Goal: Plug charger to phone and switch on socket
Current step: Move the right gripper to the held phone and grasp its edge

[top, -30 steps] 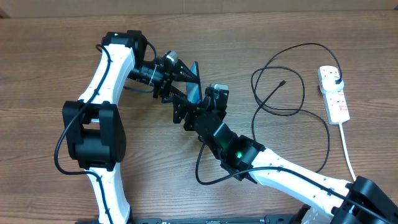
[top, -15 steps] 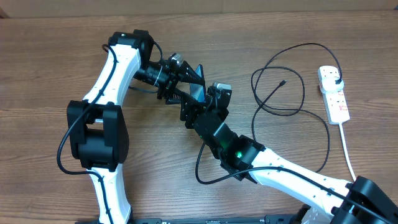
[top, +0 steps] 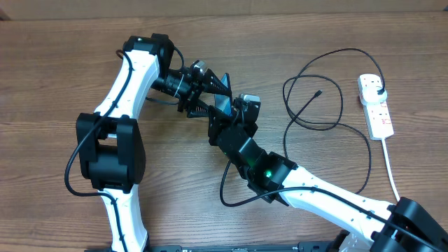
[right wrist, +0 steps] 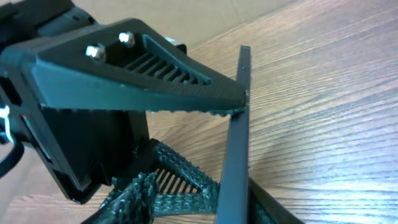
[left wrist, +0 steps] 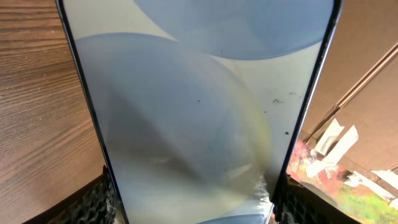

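The phone (left wrist: 199,112) fills the left wrist view, its light blue screen facing the camera. My left gripper (top: 210,94) is shut on it, with one finger (left wrist: 93,202) on each long edge. It holds the phone (top: 222,105) off the table at centre. In the right wrist view the phone (right wrist: 236,143) shows edge-on. It stands between the fingers of my right gripper (right wrist: 202,208), and a gap still shows on the left side. The black charger (top: 329,91) lies looped at right, its connector tip (top: 318,92) loose on the wood. Its plug (top: 376,85) sits in the white socket (top: 376,112).
The socket's white cord (top: 392,168) runs toward the table's front right. Charger loops spread across the right half of the wooden table (top: 56,84). A black cable (top: 227,189) from the right arm curls near the front centre. Both arms crowd together at the middle.
The right gripper's jaws have narrowed around the phone. The left arm shifted the phone slightly right, then held still.
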